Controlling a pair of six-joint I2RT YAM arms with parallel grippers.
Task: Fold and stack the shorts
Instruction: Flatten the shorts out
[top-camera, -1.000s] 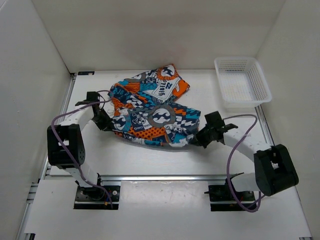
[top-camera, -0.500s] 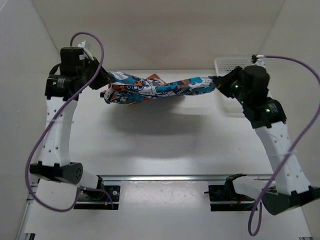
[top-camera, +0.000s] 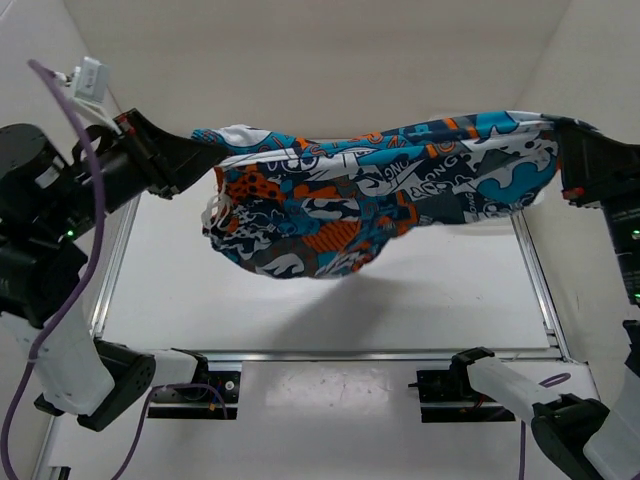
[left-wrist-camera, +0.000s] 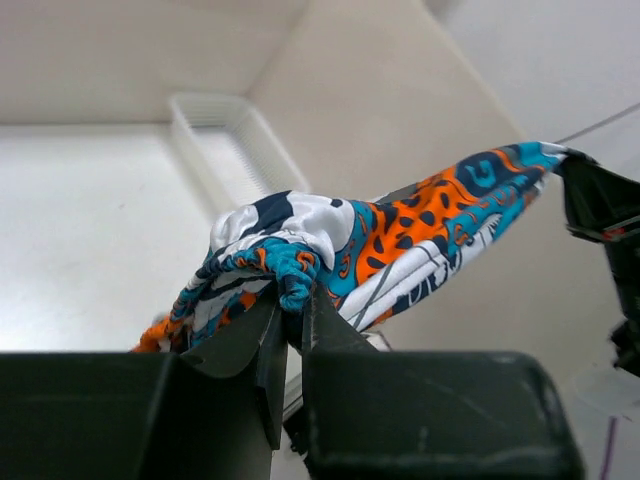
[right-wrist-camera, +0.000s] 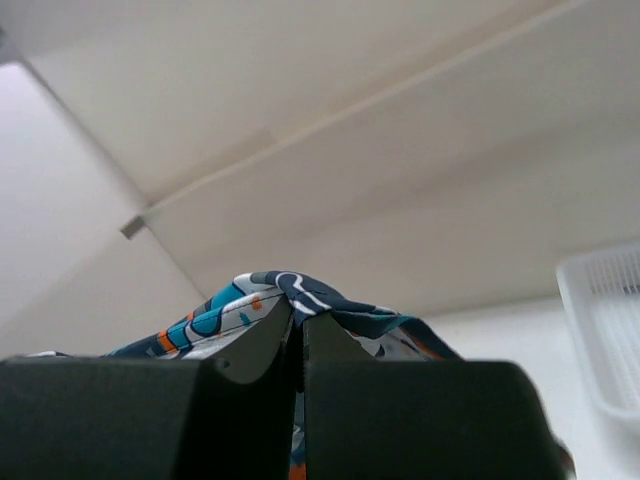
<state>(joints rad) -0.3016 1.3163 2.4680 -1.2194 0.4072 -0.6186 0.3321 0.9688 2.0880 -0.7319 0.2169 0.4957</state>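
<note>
Hanging in the air between the two arms, the soft fabric shorts with a busy print of skulls and circles in blue, orange, teal, white and black are pulled out sideways into a long band, well above the white table top. The upper edge runs fairly taut from arm to arm. The middle and left part sag in a loose, creased belly that throws a shadow on the table below.

This looks like the spreading step that comes before any fold: the cloth is lifted and stretched, not yet laid out, and no fold is made. The next move probably calls for lowering both ends together at an even pull, so that the hanging belly touches down first and the shorts land flat rather than bunched.

The left gripper pinches a gathered, puckered edge at the left end of the shorts, its jaws nearly together with the bunched cloth between them. The right gripper has its jaws pressed tight on a thin ridge of fabric at the opposite end. Each grip sits at the very tip of the cloth, so the garment's whole weight hangs from these two points.

A white plastic mesh basket sits on the table near its far right corner, well apart from the shorts.
</note>
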